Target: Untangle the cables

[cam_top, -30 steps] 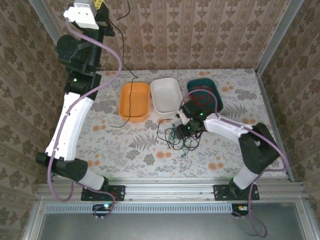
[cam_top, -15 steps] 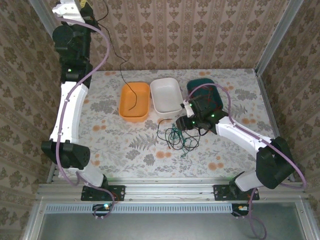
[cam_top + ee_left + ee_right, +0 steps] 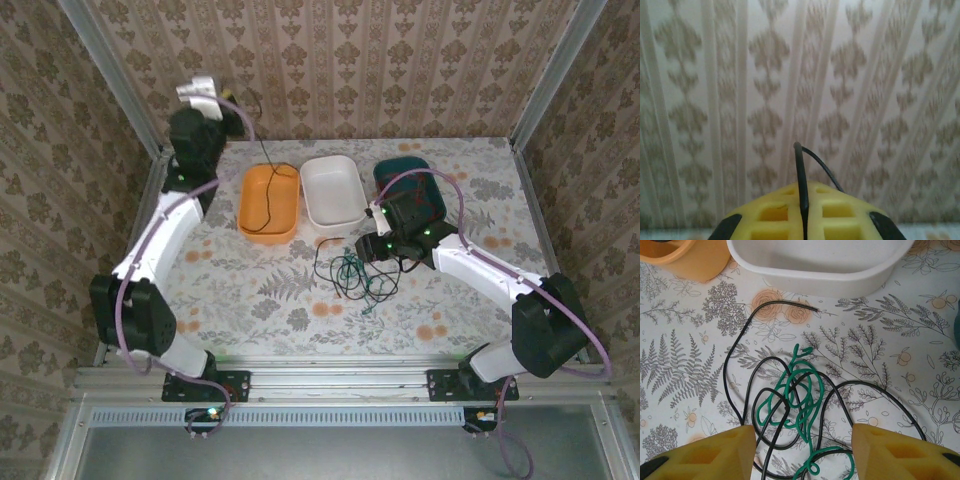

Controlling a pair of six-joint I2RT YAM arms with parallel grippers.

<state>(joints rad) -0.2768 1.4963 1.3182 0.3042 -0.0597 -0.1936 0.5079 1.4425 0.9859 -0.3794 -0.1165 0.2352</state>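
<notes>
Floral table [image 3: 235,300], tangled cables [image 3: 801,396] (green, black)

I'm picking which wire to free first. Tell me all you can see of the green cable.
The green cable is thin and glossy, looks plastic-coated, and is curled into several tight loops. It lies on the floral tablecloth, interlaced with black cable loops, between the fingers of the open right claw, near the white tub.
</notes>
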